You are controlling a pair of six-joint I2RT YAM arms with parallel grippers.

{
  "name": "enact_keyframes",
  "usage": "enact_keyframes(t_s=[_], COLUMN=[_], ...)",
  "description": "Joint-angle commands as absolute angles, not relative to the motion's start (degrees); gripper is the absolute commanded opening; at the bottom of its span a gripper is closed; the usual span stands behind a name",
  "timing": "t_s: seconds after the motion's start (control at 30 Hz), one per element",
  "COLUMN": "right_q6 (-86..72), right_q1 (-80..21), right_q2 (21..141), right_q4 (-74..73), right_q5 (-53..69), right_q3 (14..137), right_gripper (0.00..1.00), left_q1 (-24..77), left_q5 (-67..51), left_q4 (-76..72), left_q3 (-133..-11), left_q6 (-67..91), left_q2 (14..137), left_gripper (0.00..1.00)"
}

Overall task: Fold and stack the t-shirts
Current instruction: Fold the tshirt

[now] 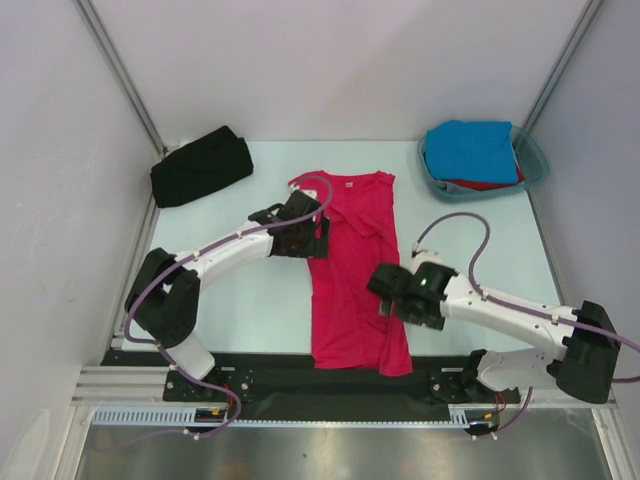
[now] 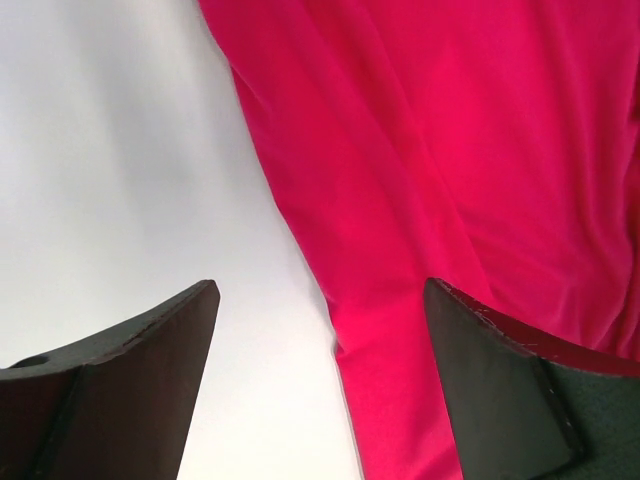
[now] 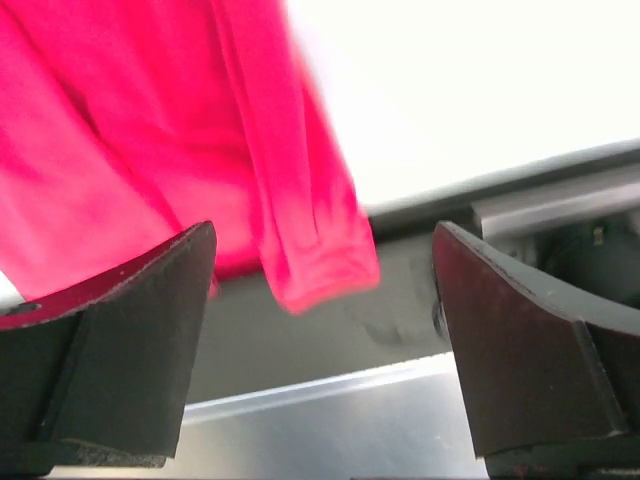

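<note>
No writing can be read anywhere; the small white neck label (image 1: 350,186) on the crimson-pink t-shirt (image 1: 350,300) seems too small to make out.

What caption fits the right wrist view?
Open right gripper over the crimson-pink cloth t-shirt corner at the table edge.

A teal plastic tub (image 1: 536,165) sits at the table's (image 1: 250,310) far right corner.

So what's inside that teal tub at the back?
A blue shirt on top, a strip of red shirt peeking out beneath. Anything deeper in the tub is covered.
</note>
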State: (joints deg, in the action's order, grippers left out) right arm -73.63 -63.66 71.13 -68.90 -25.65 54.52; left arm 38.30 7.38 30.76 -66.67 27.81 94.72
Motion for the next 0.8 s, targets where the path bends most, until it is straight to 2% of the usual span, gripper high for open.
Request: enact_keyframes(t_s=[0.0, 0.13, 0.2, 0.33, 0.43, 0.57, 0.77], right_q6=[-60.06, -44.94, -38.28, -32.27, -29.45, -28.74, -27.69], right_q1=[-51.53, -38.69, -33.35, -29.89, -29.1, -28.57, -25.59], right_q2=[69.61, 71.45, 76.43, 87.23, 92.0, 93.69, 93.25], right_q4=[-60.77, -40.49, -35.96, -34.36, -32.88, -31.47, -30.5], right_q5=[-33.49, -27.97, -25.33, -22.95, -20.58, -18.46, -16.44], right_q3=[55.02, 55.19, 57.11, 68.08, 71.01, 72.95, 72.95], right_gripper=[0.92, 0.9, 0.9, 0.89, 0.89, 0.89, 0.89], left_q1=[35.16, 31.21, 29.37, 27.43, 25.58, 21.8, 18.11], left_q5=[7.3, 5.02, 1.68, 0.53, 1.32, 0.53, -2.63], left_q4=[27.95, 24.71, 21.64, 21.35, 21.54, 21.88, 20.22], left_q3=[-71.88, -76.28, -78.73, -86.73, -92.45, -97.63, -101.07], left_q6=[26.19, 27.06, 27.59, 27.43, 27.16, 28.65, 29.35], left_q2=[96.05, 99.75, 102.12, 112.11, 116.88, 124.17, 127.88], left_gripper=[0.9, 0.94, 0.95, 0.95, 0.96, 0.97, 0.98])
